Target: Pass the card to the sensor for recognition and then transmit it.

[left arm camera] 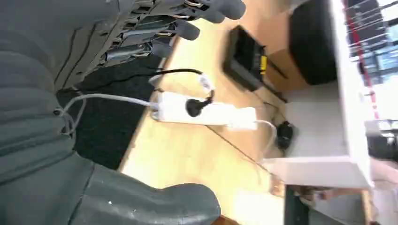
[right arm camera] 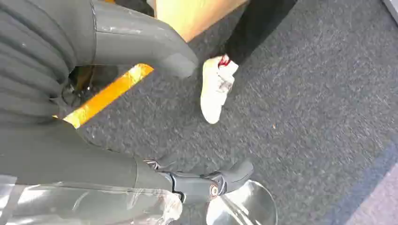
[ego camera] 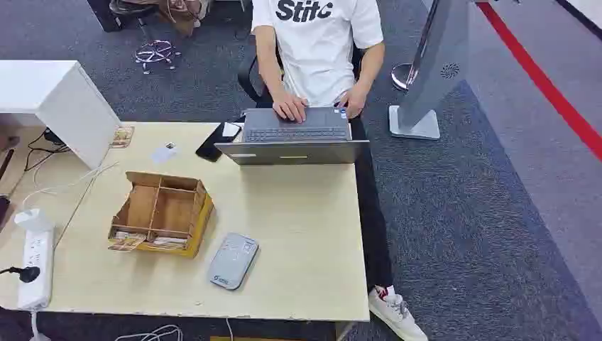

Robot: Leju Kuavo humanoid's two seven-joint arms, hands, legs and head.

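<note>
On the table (ego camera: 305,241), sensor (ego camera: 233,261), perhaps.

Bright, even light; left wrist view perhaps motion-blurred.

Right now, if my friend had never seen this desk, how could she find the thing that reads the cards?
Start at the pale wooden table where a person works on a laptop. Near the edge closest to the robot sits an open wooden divided box; the card sensor lies just beside it. It is the flat, grey, rounded pad, unlike the tall brown box or the white power strip.
</note>
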